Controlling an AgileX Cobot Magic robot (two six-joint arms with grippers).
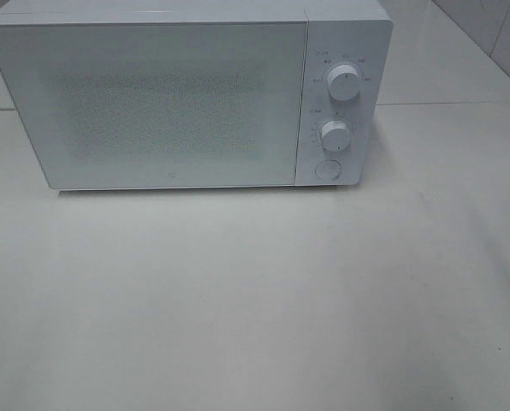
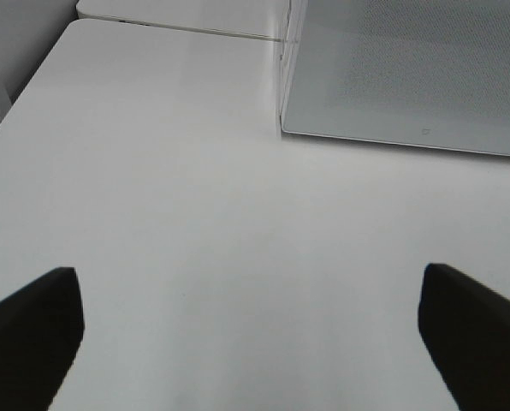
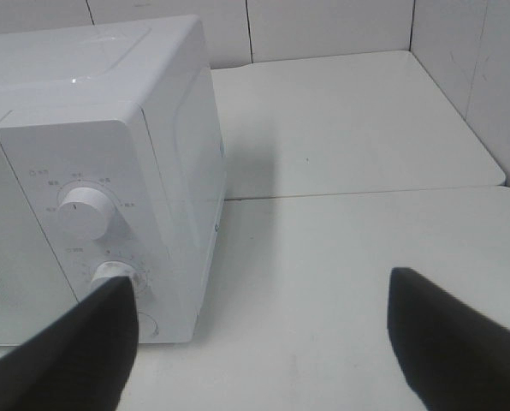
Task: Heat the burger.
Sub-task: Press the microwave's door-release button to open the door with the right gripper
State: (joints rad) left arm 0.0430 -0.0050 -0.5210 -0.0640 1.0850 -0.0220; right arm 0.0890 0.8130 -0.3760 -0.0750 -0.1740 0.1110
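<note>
Burger is nowhere in view: inside the shut microwave (image 1: 152, 103) or off-camera, I cannot tell. Off the microwave's front-left corner the left claw (image 2: 248, 287) hangs spread, holding nothing; off its front-right corner, near the 2 knobs (image 1: 344, 84), the right claw (image 3: 262, 287) is spread too. Likely next: work the door or a knob. White worktop (image 1: 255, 300), tiled wall (image 3: 323, 26) behind the microwave.
</note>
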